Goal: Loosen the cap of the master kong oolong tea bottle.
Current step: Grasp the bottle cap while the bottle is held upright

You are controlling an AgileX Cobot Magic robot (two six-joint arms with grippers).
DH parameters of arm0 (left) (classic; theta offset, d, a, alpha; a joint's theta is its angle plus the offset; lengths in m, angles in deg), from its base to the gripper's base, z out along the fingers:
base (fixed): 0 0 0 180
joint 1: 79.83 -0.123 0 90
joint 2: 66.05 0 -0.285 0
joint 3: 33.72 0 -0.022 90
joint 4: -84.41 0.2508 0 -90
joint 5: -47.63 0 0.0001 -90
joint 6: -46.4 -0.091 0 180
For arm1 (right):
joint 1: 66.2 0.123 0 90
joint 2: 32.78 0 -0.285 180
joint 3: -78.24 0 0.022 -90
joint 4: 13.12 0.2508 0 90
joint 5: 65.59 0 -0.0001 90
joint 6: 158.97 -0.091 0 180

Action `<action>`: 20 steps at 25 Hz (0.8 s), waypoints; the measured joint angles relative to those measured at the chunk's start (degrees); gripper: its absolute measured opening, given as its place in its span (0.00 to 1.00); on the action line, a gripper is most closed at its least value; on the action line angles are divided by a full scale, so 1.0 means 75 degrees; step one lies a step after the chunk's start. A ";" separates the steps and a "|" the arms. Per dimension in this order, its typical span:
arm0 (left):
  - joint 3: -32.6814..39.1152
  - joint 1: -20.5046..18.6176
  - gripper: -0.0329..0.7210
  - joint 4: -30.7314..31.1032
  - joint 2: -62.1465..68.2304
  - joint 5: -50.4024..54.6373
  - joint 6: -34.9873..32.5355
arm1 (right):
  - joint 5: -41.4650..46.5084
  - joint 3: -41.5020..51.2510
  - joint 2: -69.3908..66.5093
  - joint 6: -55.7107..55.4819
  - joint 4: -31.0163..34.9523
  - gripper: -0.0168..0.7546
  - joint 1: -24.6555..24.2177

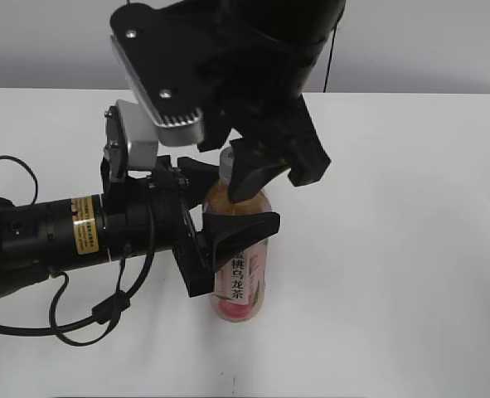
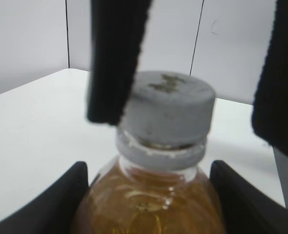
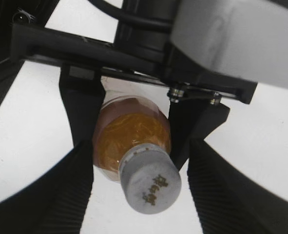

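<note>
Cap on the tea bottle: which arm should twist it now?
Right. Its tool hangs over the cap, fingers either side, while the left tool grips the bottle body, likely steadying it.

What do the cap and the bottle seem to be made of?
The cap: probably plastic, matte whitish, opaque, with a dark printed mark on top. The bottle: likely clear glossy plastic, since the amber tea shows through the wall with highlights; its pink label looks like a printed film.

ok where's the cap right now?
The cap is on the bottle, standing centre-table in the exterior view. The left gripper grips the bottle's shoulder; the right gripper straddles the cap from above.
</note>
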State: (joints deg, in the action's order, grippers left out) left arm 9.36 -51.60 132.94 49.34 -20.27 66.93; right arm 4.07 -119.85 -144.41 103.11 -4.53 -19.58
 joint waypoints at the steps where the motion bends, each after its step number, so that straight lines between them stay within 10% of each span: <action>1: 0.0000 0.0000 0.65 0.0000 0.0000 0.0000 0.0000 | 0.0008 -0.0011 0.0000 -0.0452 0.0000 0.64 0.0000; 20: 0.0000 0.0000 0.65 0.0000 0.0000 0.0000 0.0000 | 0.0031 -0.0482 -0.0007 -0.8409 -0.0596 0.73 0.0000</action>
State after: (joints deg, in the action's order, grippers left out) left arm 9.36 -51.60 132.94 49.34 -20.27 66.93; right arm 4.31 -123.46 -144.47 40.05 -9.00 -19.58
